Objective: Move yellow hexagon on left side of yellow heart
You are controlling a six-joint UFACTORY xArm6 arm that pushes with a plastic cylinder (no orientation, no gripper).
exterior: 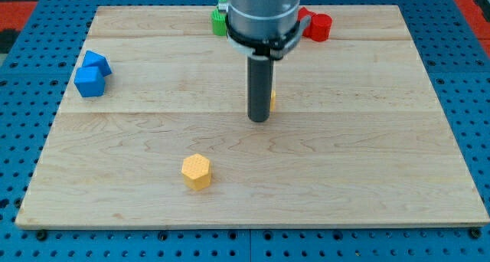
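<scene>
A yellow hexagon (197,171) lies on the wooden board toward the view's bottom, left of centre. A yellow block (272,100), mostly hidden behind my rod, shows only as a thin sliver at the board's centre; its shape cannot be made out. My tip (259,119) rests on the board just in front of and left of that sliver, well up and to the right of the hexagon.
Two blue blocks (92,73) sit close together near the board's left edge. A red block (317,26) and a green block (220,21) lie at the view's top, beside the arm's body. The wooden board (383,178) lies on a blue pegboard.
</scene>
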